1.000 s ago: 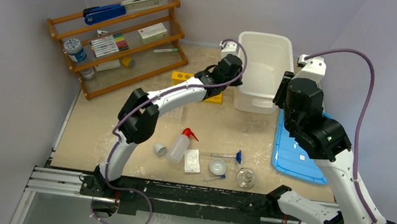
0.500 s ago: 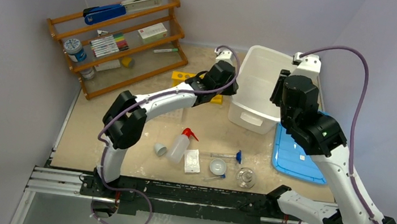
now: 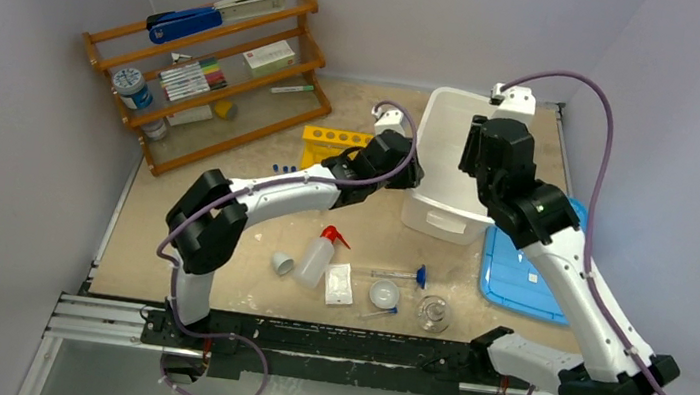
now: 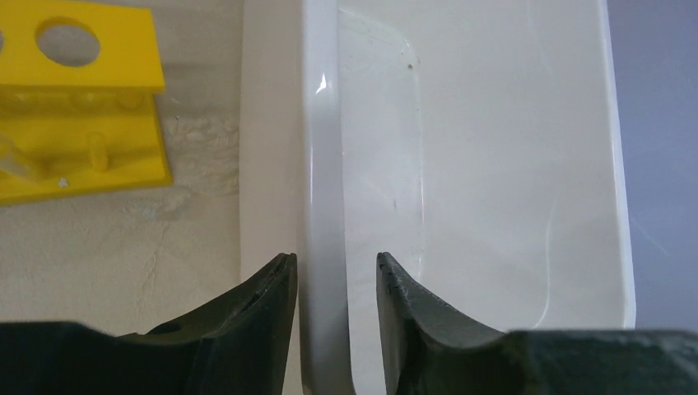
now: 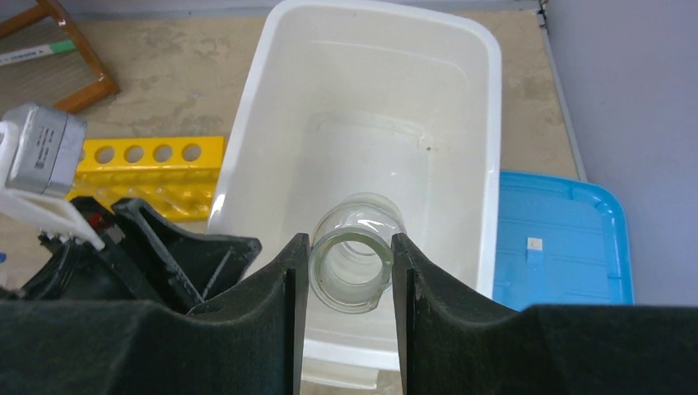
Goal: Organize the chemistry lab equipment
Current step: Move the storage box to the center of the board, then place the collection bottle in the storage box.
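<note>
The flask (image 5: 352, 278) hangs over the middle of the bin (image 5: 492, 123), mouth turned toward the wrist, with the right gripper (image 5: 350, 247) and its jaws clamped on the glass from both sides. As I read it, the step in hand is putting glassware into the bin. The next move calls for lowering the flask close to the bin's floor before letting go, since glass dropped onto hard plastic could crack or bounce. The left gripper (image 4: 335, 263) is at the bin's left wall, jaws apart astride the rim. A gap shows on the inner side, so I'd call it a loose steadying hold, not a clamp. The bin's floor looks bare. Left of the bin, the rack (image 5: 148, 152) shows empty holes, and right of the bin lies a blue lid (image 5: 568, 247). On the arm-base side of the bin, the bottle (image 3: 315, 260), a dish (image 3: 385, 292) and tubes (image 3: 402, 276) lie on the bench (image 3: 223, 212).
</note>
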